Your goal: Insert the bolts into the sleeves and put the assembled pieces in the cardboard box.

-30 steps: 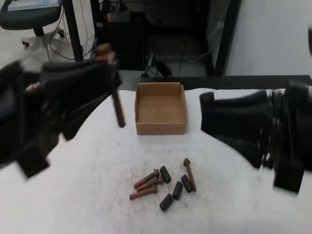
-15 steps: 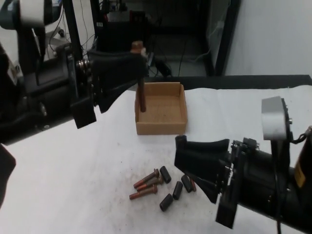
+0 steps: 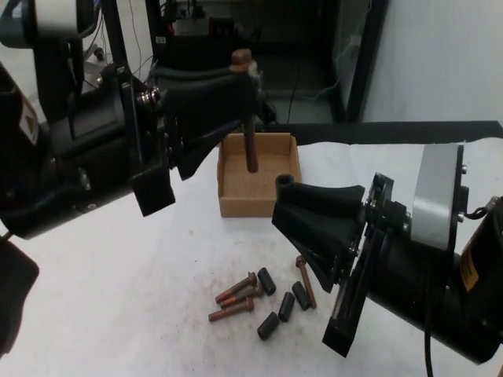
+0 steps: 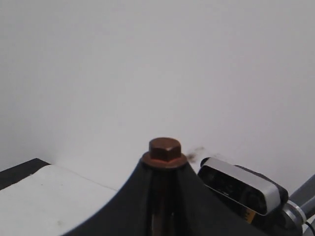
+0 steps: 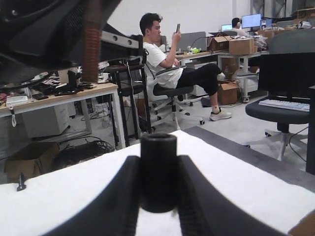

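Closing in for the join: within the last sec the left jaws, clamped on an upright bolt (image 3: 250,145), swing from left of the cardboard box (image 3: 259,206) to above it. The right jaws, gripping a sleeve (image 3: 284,183), come in to the box's front-right corner. Bolt & sleeve aren't lined up yet, so insertion looks next. Loose bolts (image 3: 236,292) + sleeves (image 3: 286,306) wait on the surface (image 3: 118,314) in front of the box

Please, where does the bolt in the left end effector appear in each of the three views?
High view: upper middle, the bolt stands upright in the left end effector, its shank overlapping the cardboard box.
Left wrist view: its hexagonal head tops the dark end effector.
Right wrist view: its threaded shank hangs beyond the sleeve in the right end effector.
Shared landmark: the left end effector gripping it.
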Robot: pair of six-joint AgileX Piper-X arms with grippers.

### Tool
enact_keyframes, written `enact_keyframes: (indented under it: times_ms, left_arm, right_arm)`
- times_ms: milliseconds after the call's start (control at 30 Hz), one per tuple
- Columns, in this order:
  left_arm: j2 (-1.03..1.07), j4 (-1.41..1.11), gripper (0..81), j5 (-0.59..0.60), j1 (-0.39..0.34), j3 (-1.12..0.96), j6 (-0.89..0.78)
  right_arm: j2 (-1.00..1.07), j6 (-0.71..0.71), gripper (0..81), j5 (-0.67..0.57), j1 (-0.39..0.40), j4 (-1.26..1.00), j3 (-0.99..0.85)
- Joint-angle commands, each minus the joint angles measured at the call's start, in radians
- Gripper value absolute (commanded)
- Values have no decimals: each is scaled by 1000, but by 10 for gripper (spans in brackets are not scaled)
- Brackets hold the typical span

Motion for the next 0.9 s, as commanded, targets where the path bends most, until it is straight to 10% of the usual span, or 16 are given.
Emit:
enact_keyframes:
  times_ms: [0,867]
  left_arm:
    - [-1,-17,2,-26,-4,-13,45]
    - [93,19,2,-73,-72,-13,107]
  right_arm:
    - [-1,-9,8,2,2,-25,-8]
    - [-1,-7,8,-85,2,124,-60]
